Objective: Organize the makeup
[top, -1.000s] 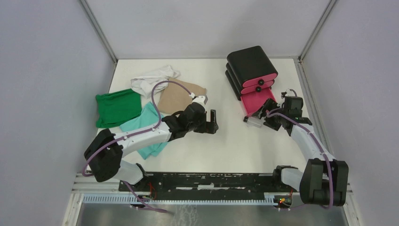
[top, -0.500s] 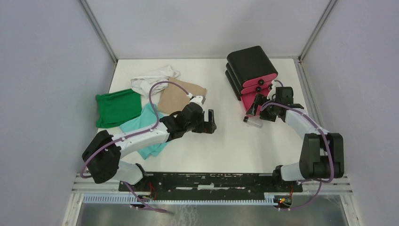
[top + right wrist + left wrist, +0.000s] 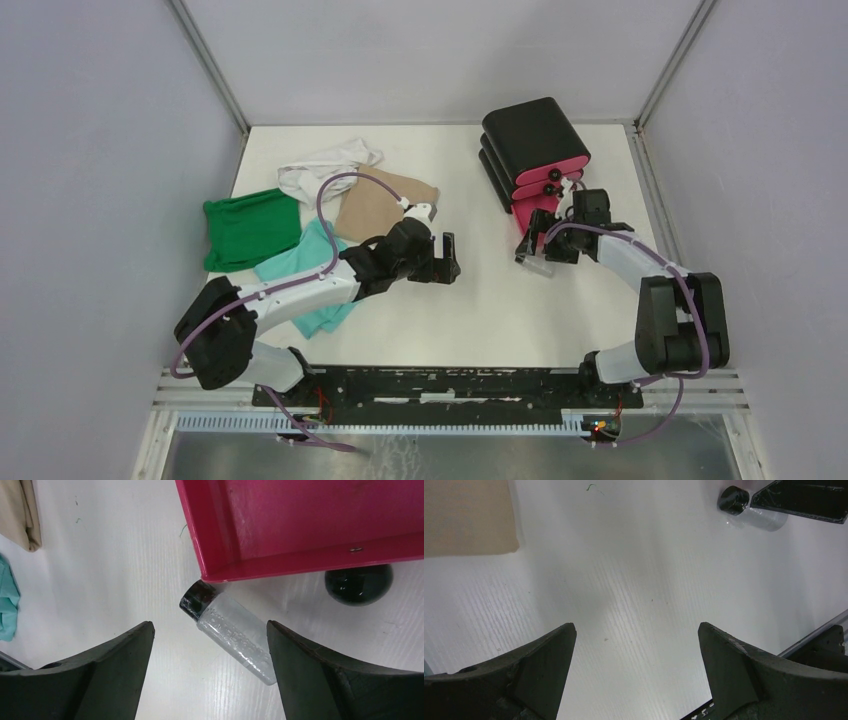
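One white table (image 3: 480, 310) w/ vial (image 3: 230, 630), grey walls (image 3: 100, 150)

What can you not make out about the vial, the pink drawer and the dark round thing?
- Vial: print too blurred to read, right wrist view; too small from the top.
- Pink drawer: cut off by the top and right edges, right wrist view.
- Dark round thing: upper part hidden by the drawer's front, same view; knob or jar, cannot tell.
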